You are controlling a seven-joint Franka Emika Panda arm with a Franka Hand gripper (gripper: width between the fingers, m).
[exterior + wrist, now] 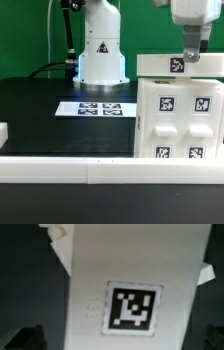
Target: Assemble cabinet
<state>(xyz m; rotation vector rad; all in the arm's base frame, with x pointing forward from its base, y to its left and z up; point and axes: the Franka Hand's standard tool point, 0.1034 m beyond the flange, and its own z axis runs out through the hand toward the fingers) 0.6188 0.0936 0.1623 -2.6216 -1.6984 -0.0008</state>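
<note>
Exterior view shows the large white boxy plastic cabinet body (pixel 178 118) at the frame's right, standing on the black table (pixel 50 115). A flat white plastic panel (pixel 180 65) with a square marker tag rests across its top. The arm's two-finger gripper (pixel 190 52) comes down onto that panel from the upper right; its fingers are open and do not clamp it. If the panel sits skewed, pressing could jam it or tip the body toward the white front rail (pixel 60 166). The marker board (pixel 97 107) lies mid-frame.
</note>
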